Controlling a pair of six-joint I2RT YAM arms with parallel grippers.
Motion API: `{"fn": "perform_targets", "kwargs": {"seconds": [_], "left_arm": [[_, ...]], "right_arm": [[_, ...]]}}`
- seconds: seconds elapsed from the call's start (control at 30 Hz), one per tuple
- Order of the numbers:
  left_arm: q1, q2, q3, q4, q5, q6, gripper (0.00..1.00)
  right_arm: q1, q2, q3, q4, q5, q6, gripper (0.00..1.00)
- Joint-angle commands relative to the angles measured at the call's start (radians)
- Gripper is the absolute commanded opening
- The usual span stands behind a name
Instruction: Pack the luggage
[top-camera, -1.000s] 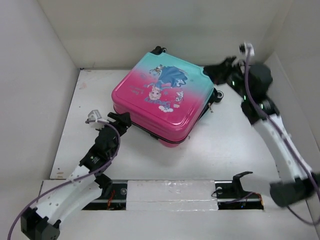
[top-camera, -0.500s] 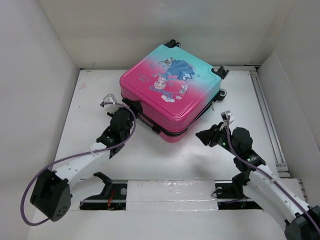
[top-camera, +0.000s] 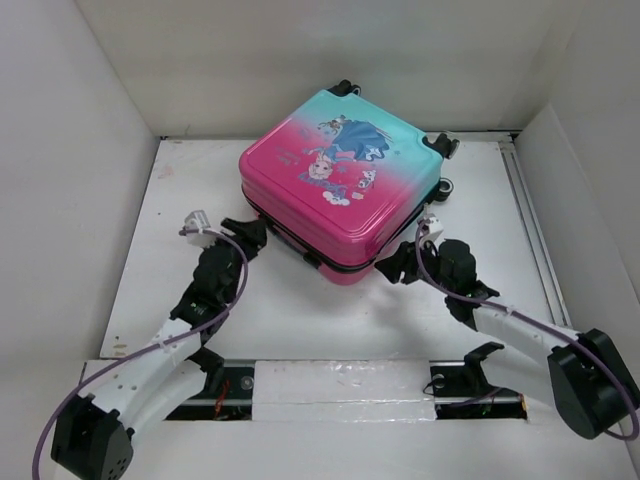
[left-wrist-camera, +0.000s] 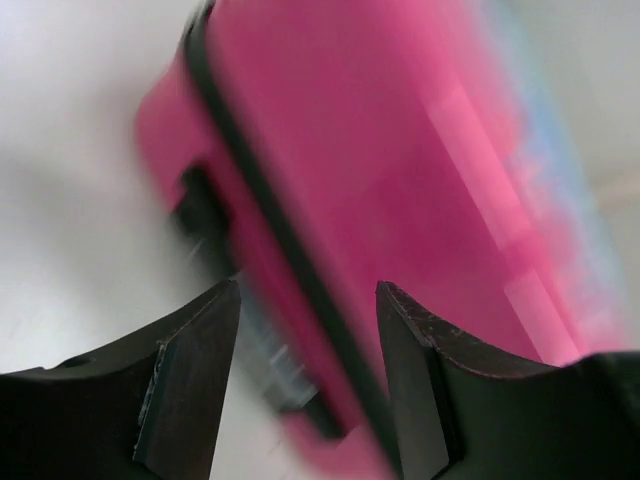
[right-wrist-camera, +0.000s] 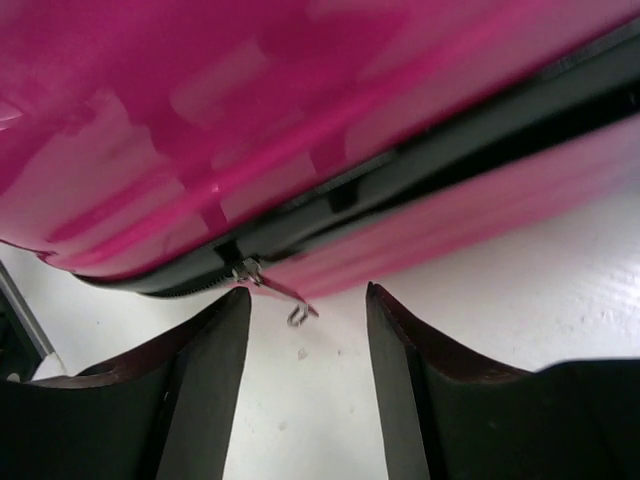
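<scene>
The luggage (top-camera: 340, 185) lies flat and closed at the back middle of the table, pink near me, teal at the far end, with a cartoon print. My left gripper (top-camera: 245, 232) is open at its left near side; the left wrist view is blurred and shows the pink shell (left-wrist-camera: 380, 160) and black zipper trim (left-wrist-camera: 270, 240) between its fingers. My right gripper (top-camera: 398, 266) is open at the near right side. The right wrist view shows the pink shell (right-wrist-camera: 250, 110), the black zipper trim (right-wrist-camera: 420, 160) and a metal zipper pull (right-wrist-camera: 285, 298) hanging just beyond the fingertips.
White walls enclose the table (top-camera: 330, 310) on the left, back and right. A rail (top-camera: 530, 230) runs along the right edge. A taped strip and brackets (top-camera: 340, 380) lie at the near edge between the arm bases.
The right gripper has moved left, down and nearer to me, to the suitcase's near right side. The left gripper has drawn back a little. Over the whole second the suitcase shifted right and back.
</scene>
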Motion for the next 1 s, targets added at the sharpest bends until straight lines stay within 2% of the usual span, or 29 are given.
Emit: {"fn": "perform_targets", "kwargs": {"seconds": [0.0,0.07,0.13,0.2,0.3,0.4,0.43,0.5,0.6,0.7,0.77,0.8,0.83,0.9,0.97], "left_arm": [[-0.006,-0.006,-0.119,-0.046,0.154,-0.047,0.52],[-0.006,-0.024,-0.191,-0.037,0.183,-0.056,0.52],[-0.006,-0.024,-0.228,0.043,0.22,-0.056,0.52],[-0.006,0.006,-0.219,0.078,0.263,-0.056,0.52],[-0.006,0.075,-0.161,0.11,0.286,-0.024,0.59],[-0.006,0.16,-0.126,0.156,0.316,-0.01,0.62],[-0.006,0.184,-0.114,0.188,0.316,-0.001,0.62],[-0.006,0.235,-0.113,0.219,0.316,-0.001,0.62],[0.003,0.33,-0.104,0.299,0.316,-0.015,0.62],[0.003,0.42,-0.057,0.308,0.287,-0.003,0.61],[0.003,0.472,-0.048,0.345,0.306,-0.012,0.61],[0.003,0.488,-0.048,0.38,0.316,-0.023,0.61],[0.003,0.502,-0.048,0.392,0.316,-0.023,0.61],[0.003,0.538,-0.026,0.405,0.316,-0.032,0.59],[0.003,0.557,-0.026,0.446,0.316,-0.032,0.57]], "right_arm": [[0.011,0.03,0.01,0.214,-0.036,-0.045,0.56],[0.024,0.06,0.029,0.232,-0.054,-0.054,0.56],[0.038,0.092,0.029,0.27,-0.041,-0.054,0.57],[0.058,0.11,0.029,0.312,-0.018,-0.03,0.57],[0.072,0.143,0.029,0.348,0.011,-0.03,0.52],[0.083,0.153,-0.046,0.505,0.03,0.005,0.42],[0.096,0.163,-0.062,0.549,0.041,0.005,0.33],[0.097,0.175,-0.071,0.612,0.05,0.018,0.25],[0.107,0.175,-0.071,0.612,0.062,0.036,0.16],[0.132,0.163,-0.071,0.612,0.062,0.047,0.18],[0.143,0.163,-0.085,0.593,0.073,0.047,0.29],[0.153,0.163,-0.095,0.593,0.087,0.047,0.39],[0.153,0.163,-0.105,0.627,0.103,0.047,0.41],[0.153,0.172,-0.105,0.64,0.113,0.047,0.41],[0.153,0.199,-0.095,0.654,0.102,0.036,0.33]]}}
